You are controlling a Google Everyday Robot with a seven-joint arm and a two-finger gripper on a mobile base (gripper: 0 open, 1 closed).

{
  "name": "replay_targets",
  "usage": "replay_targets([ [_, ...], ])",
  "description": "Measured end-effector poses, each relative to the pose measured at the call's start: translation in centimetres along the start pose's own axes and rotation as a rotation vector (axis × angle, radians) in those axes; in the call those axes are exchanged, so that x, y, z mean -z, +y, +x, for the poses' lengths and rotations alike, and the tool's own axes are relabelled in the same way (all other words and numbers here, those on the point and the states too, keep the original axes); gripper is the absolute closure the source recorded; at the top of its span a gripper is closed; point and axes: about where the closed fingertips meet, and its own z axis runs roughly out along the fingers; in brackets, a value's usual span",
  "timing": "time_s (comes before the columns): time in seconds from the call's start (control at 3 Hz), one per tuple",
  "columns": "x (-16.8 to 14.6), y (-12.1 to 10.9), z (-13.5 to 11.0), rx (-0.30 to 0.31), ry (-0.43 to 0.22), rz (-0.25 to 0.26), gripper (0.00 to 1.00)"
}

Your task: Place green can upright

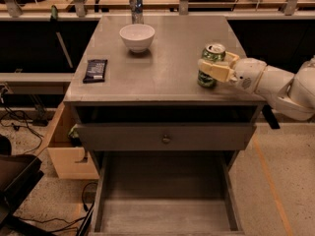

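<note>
Hand (215, 64) opening around upright green can (214, 52)

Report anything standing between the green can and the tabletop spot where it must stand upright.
Nothing visible does. The gripper at the table's right edge is releasing the small green drink can, upright over the grey tabletop. The white bowl and dark flat packet sit well left of it.

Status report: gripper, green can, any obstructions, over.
Gripper opening around green can, right side of table. Can upright, top up. Bowl and slim can well clear.
</note>
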Motion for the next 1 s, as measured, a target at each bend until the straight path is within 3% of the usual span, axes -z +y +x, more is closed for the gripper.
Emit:
replay_targets([
  [1.0, -0.29, 0.19, -0.17, 0.000, -0.001, -0.005, 0.07],
])
